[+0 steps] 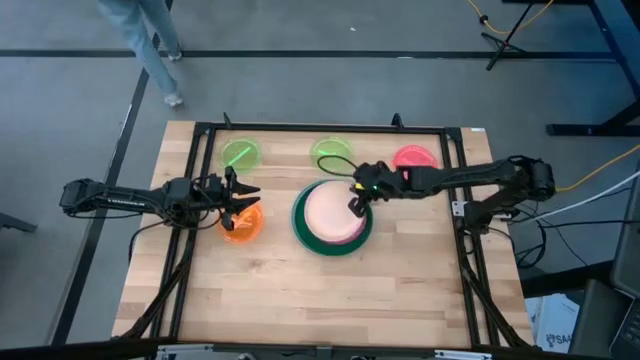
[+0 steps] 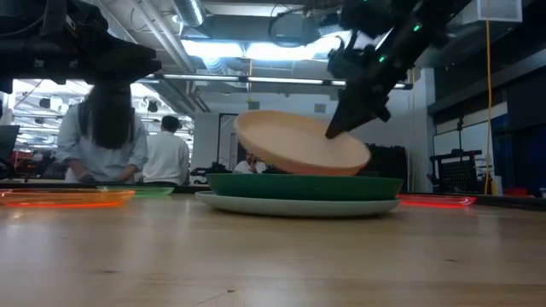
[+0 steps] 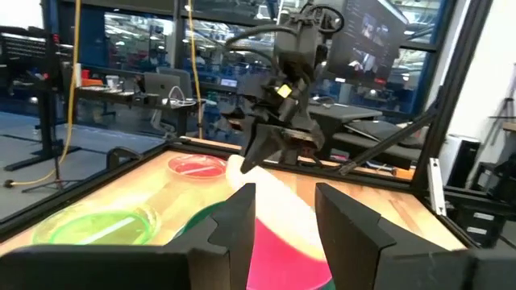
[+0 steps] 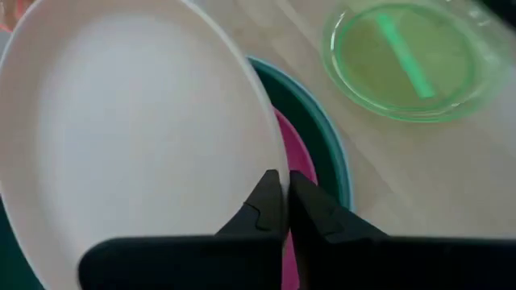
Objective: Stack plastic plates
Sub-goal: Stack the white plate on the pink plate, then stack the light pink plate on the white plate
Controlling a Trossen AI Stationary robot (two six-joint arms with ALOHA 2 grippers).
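Item 1, counter (image 1: 300, 300): pale wood, framed by dark rails; carries all the plates.

Item 2, stack at counter centre: a light blue plate (image 2: 290, 205) at the bottom, a dark green plate (image 2: 303, 185) on it, and a magenta plate (image 4: 300, 173) lying inside the green one, mostly covered.

Item 3, peach plate (image 2: 294, 145): held above the stack, tilted. In the low view the edge away from the tool is high and the held edge dips toward the green rim; whether it touches cannot be told. A disc has no long axis; its face slopes down toward the tool. Judged step: lowering it flat onto the magenta plate.

Item 4, right tool (image 4: 282, 201): fingers pinched closed on the peach plate's rim, on the stack's side toward the right edge of the counter. The plate lies straight ahead of the tool, over the stack, so the coming move looks like a level-out and release.

Item 5, left tool (image 1: 240, 197): fingers apart, gripping nothing, hovering just beside the orange plate, its fingers pointing toward the stack. Nearer arm for that plate.

Item 6, small plates, all flat: orange plate (image 1: 242, 222) left of the stack; two lime green plates (image 1: 241, 153) (image 1: 331, 153) near the far edge; pink plate (image 1: 415, 157) toward the far right corner.
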